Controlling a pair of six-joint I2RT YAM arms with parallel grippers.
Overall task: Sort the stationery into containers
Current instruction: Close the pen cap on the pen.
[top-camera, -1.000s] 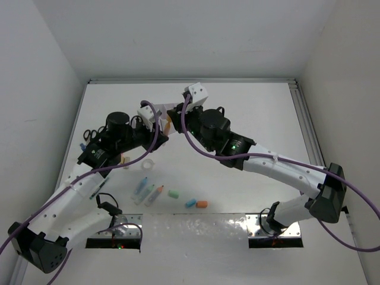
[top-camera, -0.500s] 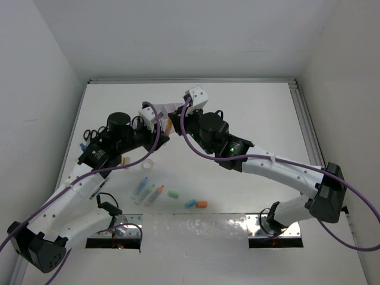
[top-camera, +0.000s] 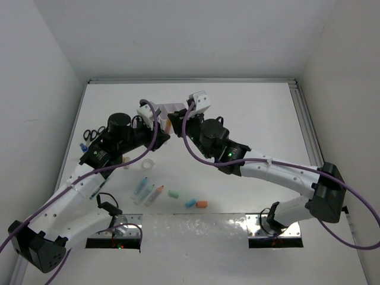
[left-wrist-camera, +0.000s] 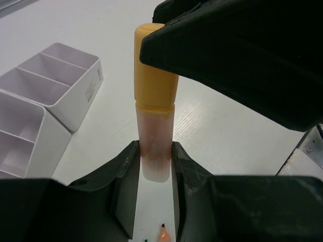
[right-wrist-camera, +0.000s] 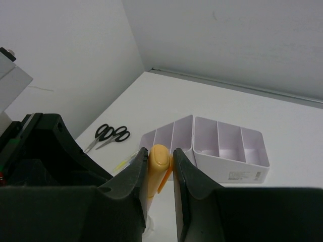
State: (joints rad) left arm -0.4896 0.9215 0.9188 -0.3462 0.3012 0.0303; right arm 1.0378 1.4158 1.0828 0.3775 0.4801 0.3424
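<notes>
**Trainee:** Right wrist view: what is held?

**Operator:** My right pincer (right-wrist-camera: pixel 160 165), nearly closed, nips the orange-capped pen (right-wrist-camera: pixel 158 160) by its cap, one finger on each side. At 1 o'clock beyond it stands the lilac-white organiser (right-wrist-camera: pixel 229 146) on the tabletop (right-wrist-camera: pixel 287 126). The black-handled scissors (right-wrist-camera: pixel 107 135) lie flat at 10 o'clock, apart from the organiser.

**Trainee:** Left wrist view?

**Operator:** My left pincer (left-wrist-camera: pixel 155 164), narrowed to the pen's width, clamps the pale pink barrel (left-wrist-camera: pixel 154 146) near its lower end. The pen runs straight up the frame. Its cap (left-wrist-camera: pixel 154 75), at 12 o'clock, passes under the black finger of the right pincer. The organiser sits at 9 o'clock, clear of the pen.

**Trainee:** Top view?

**Operator:** I see both arms meeting past mid-tabletop, with the pen between the two pincers, just beside the largely hidden organiser. The scissors lie at 9 o'clock by the left wall. Toward 6 o'clock lie the clear tape ring (top-camera: pixel 148 163) and three pastel pens (top-camera: pixel 141 187). Right of them, in a loose row, are the green capsule (top-camera: pixel 173 193), blue capsule (top-camera: pixel 190 202) and orange capsule (top-camera: pixel 202 204).
</notes>
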